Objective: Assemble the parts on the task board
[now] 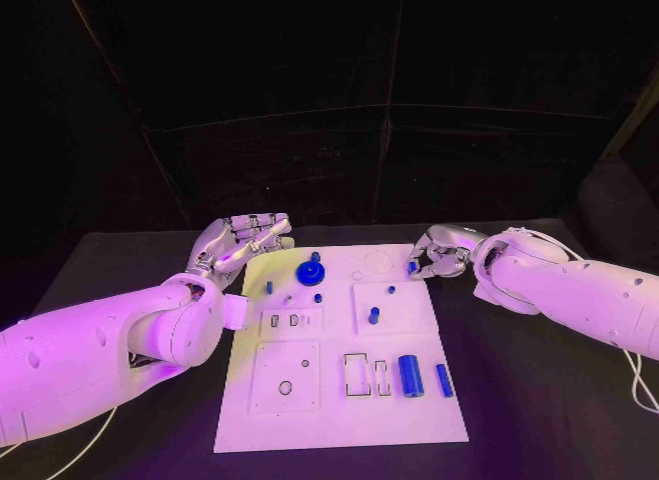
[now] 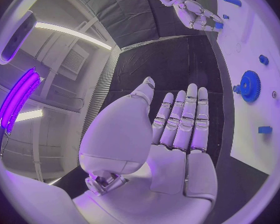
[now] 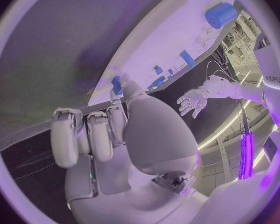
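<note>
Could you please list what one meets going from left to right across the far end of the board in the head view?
Left robot hand → blue gear → right robot hand, pinching a small blue part.

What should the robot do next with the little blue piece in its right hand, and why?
Probably lower it toward a free slot. The right hand pinches a small blue part at the far right edge of the task board, apparently not seated. The left hand hangs open beside the board.
</note>
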Robot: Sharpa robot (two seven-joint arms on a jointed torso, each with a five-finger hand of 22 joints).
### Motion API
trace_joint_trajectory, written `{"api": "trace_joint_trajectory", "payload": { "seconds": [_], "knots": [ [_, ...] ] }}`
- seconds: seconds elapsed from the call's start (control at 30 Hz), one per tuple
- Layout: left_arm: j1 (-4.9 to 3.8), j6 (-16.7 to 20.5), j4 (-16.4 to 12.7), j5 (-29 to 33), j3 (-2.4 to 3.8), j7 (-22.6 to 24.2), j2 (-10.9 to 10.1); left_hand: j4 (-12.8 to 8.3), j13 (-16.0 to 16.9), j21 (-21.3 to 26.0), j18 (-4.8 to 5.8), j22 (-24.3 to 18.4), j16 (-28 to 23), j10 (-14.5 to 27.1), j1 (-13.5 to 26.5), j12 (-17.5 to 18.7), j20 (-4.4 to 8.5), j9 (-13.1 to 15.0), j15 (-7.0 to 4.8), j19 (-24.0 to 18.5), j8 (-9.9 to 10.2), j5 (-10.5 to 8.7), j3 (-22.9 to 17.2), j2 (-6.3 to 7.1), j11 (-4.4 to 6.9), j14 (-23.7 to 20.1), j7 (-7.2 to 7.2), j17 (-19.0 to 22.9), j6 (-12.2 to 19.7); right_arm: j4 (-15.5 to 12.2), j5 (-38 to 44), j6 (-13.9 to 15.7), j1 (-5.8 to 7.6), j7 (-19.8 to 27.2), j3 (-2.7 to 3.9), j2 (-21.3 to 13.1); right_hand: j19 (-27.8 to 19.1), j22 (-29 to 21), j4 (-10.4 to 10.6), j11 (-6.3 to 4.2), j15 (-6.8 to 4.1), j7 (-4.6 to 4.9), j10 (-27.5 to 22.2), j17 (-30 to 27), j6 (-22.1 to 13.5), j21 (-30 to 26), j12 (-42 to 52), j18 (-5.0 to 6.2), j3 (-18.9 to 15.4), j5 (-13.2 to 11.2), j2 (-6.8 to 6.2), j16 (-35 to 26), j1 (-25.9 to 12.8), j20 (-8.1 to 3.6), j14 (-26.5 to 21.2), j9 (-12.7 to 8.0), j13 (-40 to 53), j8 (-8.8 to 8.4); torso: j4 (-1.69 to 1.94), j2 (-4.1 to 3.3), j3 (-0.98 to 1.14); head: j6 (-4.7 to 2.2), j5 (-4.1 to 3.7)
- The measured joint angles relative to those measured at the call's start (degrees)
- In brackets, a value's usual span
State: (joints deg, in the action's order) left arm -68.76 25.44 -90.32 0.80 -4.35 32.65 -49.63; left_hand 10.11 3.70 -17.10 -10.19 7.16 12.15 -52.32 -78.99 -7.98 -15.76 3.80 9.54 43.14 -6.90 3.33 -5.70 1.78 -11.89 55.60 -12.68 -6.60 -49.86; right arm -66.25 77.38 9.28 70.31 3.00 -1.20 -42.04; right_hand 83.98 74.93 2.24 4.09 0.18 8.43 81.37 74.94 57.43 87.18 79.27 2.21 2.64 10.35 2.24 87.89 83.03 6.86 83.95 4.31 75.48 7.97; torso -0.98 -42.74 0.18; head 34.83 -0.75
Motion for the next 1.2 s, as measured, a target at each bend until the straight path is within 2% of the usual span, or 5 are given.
{"api": "trace_joint_trajectory", "payload": {
  "seconds": [0.37,0.57,0.8,0.97,1.2],
  "knots": [
    [0.00,0.0,-0.1,0.0,0.00,0.0,-0.2,0.0,0.0,0.0,0.00,0.0,0.0,0.0,0.0,0.0,0.00,0.0,0.00,0.0,0.0,0.00,0.0,0.00,0.00,0.0,0.00,0.0,0.0,-1.6,0.0,3.0,-0.05,0.0,0.00,-0.7,0.0,0.0,-0.4,-0.23,-0.51,-0.52,0.2,0.0,1.9,0.4,0.2,-0.01,2.3,-0.2,1.05,0.0,0.3,-0.43,0.1,-0.2,0.5,0.40,0.00,0.00,0.00,0.03,0.07],
    [0.00,0.0,-0.2,0.0,0.00,0.0,-0.4,0.0,0.0,0.0,0.00,0.0,0.0,0.0,0.0,0.0,0.00,0.0,0.00,0.0,0.0,0.00,0.0,0.00,0.00,0.0,0.00,0.0,0.0,-5.3,-0.1,7.0,-0.06,-0.3,0.00,-1.8,0.0,0.0,-0.3,-0.44,-0.82,-0.47,0.4,0.0,2.1,0.4,0.6,0.00,2.8,0.3,1.28,0.0,0.1,-0.85,0.0,-0.2,0.5,0.61,0.00,0.04,-0.02,-0.04,0.08],
    [-0.04,0.0,-0.6,0.0,0.00,0.0,-1.0,0.0,0.0,0.0,0.00,0.0,0.0,0.0,0.0,0.0,0.00,0.0,0.00,0.0,0.0,0.00,0.0,0.00,0.00,0.0,0.00,0.0,0.0,-12.1,-0.5,10.9,-0.02,-3.7,0.01,-2.8,0.1,0.0,0.2,-0.64,-1.05,-0.47,0.6,0.0,2.1,0.4,0.6,0.00,3.5,1.3,2.04,0.0,-0.7,-1.18,0.2,-0.1,0.5,0.55,-0.07,0.17,-0.13,-0.19,0.26],
    [-0.09,0.0,-0.5,0.0,0.00,0.0,-1.0,0.0,0.0,0.0,0.00,0.0,0.0,0.0,0.0,0.0,0.00,0.0,0.00,0.0,0.0,0.00,0.0,0.00,0.00,0.0,0.00,0.0,0.0,-16.3,-0.3,12.5,0.00,-8.5,0.02,-0.4,0.0,0.0,-0.2,-0.95,-1.22,-0.44,0.5,0.0,2.1,0.4,0.4,-0.01,3.9,2.7,2.35,0.0,-1.0,-1.26,0.0,-0.1,0.5,0.44,-0.13,0.47,-0.26,0.04,0.68],
    [-0.18,0.0,-0.1,0.0,0.00,0.0,-1.0,0.0,0.0,0.0,0.00,0.0,0.0,0.0,0.0,0.0,0.00,0.0,0.00,0.0,0.0,0.00,0.0,0.00,0.00,0.0,0.00,0.0,0.0,-18.6,1.1,12.8,0.01,-14.2,-0.04,5.0,0.0,0.0,-0.2,-0.95,-1.22,-0.44,0.5,0.0,2.1,0.4,0.3,0.00,3.9,2.7,2.47,0.0,-1.2,-1.26,0.0,-0.1,0.5,0.10,-0.03,0.83,-0.41,0.90,2.04]
  ]
}}
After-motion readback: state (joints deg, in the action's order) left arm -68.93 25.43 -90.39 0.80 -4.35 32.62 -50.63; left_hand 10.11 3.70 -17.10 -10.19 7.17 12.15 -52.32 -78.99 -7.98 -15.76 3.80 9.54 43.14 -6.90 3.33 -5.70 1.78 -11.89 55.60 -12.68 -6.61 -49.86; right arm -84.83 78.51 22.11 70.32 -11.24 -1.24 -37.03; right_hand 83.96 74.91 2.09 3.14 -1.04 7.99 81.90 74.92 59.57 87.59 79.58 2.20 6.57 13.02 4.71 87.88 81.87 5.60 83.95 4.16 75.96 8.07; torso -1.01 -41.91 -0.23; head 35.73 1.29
